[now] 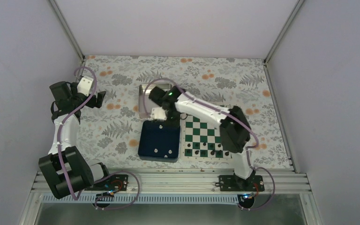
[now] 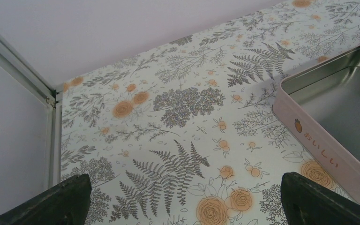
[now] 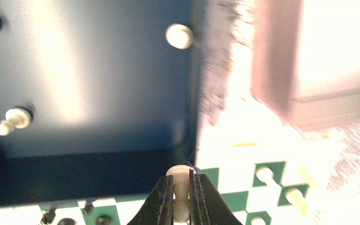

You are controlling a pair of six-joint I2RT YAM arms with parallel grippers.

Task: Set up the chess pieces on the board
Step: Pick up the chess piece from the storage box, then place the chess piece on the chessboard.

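Clamps a pale chess piece (image 3: pixel 180 176) in the right gripper (image 3: pixel 181 199), jaws closed tight on its stem, a rounded end poking past the fingertips; cannot tell whether that end is head or base. Hovers over the corner where the blue tray (image 3: pixel 98 70) meets the board (image 3: pixel 236 199), tray at 10 o'clock of the grip, green squares at 4 o'clock. Shows other pale pieces (image 3: pixel 14 119) loose in the tray, a few more (image 3: pixel 265 174) on the board at 3 o'clock, black pieces (image 3: pixel 98 219) at 7 o'clock. Seen from above, puts the board at 4 o'clock on the table (image 1: pixel 122 131), the tray just beside its 9 o'clock edge, the metal tin (image 1: pixel 144 101) at the tray's 12 o'clock. Leaves the left gripper (image 2: pixel 187 204) spread wide and empty at 9 o'clock.

Probably handles as very light, hard and smooth: apt to twist or slip in a pinch, not to bend. Best taken at the narrow waist, square to the pads. Expect tipping on release, given the small foot.
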